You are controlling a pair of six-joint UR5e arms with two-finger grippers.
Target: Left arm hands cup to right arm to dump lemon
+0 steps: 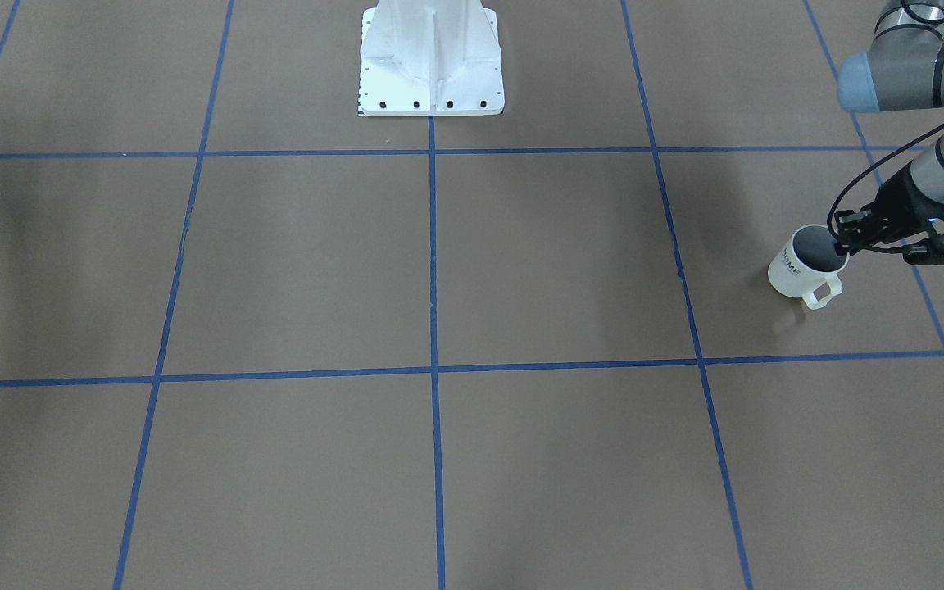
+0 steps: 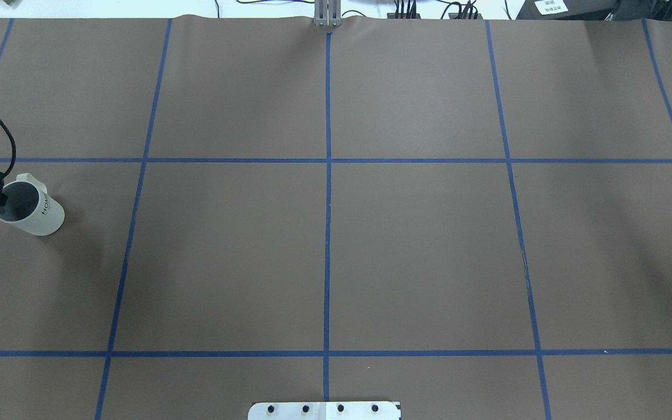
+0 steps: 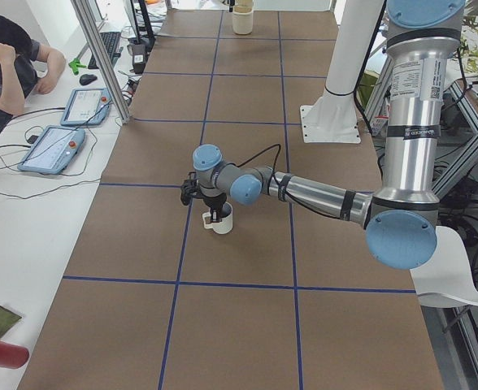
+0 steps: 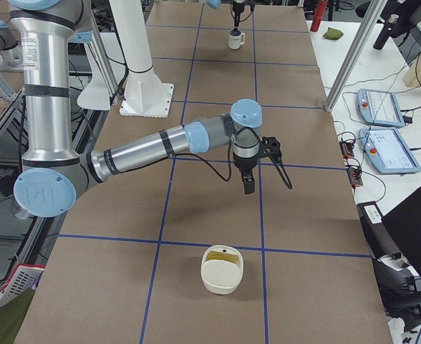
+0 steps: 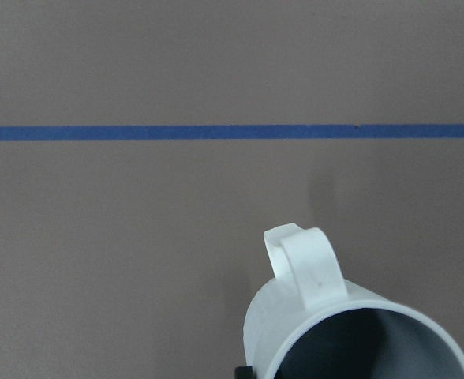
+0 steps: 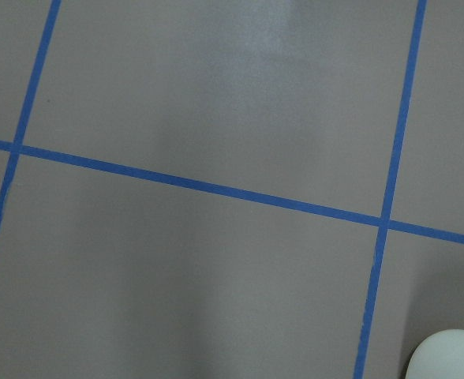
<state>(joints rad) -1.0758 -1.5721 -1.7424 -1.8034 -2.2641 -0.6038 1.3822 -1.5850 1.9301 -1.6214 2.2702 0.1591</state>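
Left gripper [image 1: 842,244] is down on the cup [image 1: 800,274], a small white ceramic mug with dark "HOME" lettering and a squarish loop handle, way out at the robot's left end of the brown paper-covered table [image 2: 417,245] with its blue tape grid. One black finger dips inside the greyish mouth and the other sits outside the wall, so the jaws look pinched on the rim, on the side near the handle. I can't tell from where I stand whether the mug's base has left the paper. As for the lemon, no sign of it: what shows of the mug's inside is dark and partly cut off, so I can't say it's in there. Over at the other end, the right gripper [image 4: 248,188] hangs above the table, well apart from the mug, and I can't tell if its fingers are apart or together. A pale cream rounded tub [image 4: 223,269] sits on the table near it. So by my reckoning the left gripper is opening to let go of the mug, with the hand-over and the dump both not yet done. Next up, I'd say: let go of the mug and raise the empty gripper off it.
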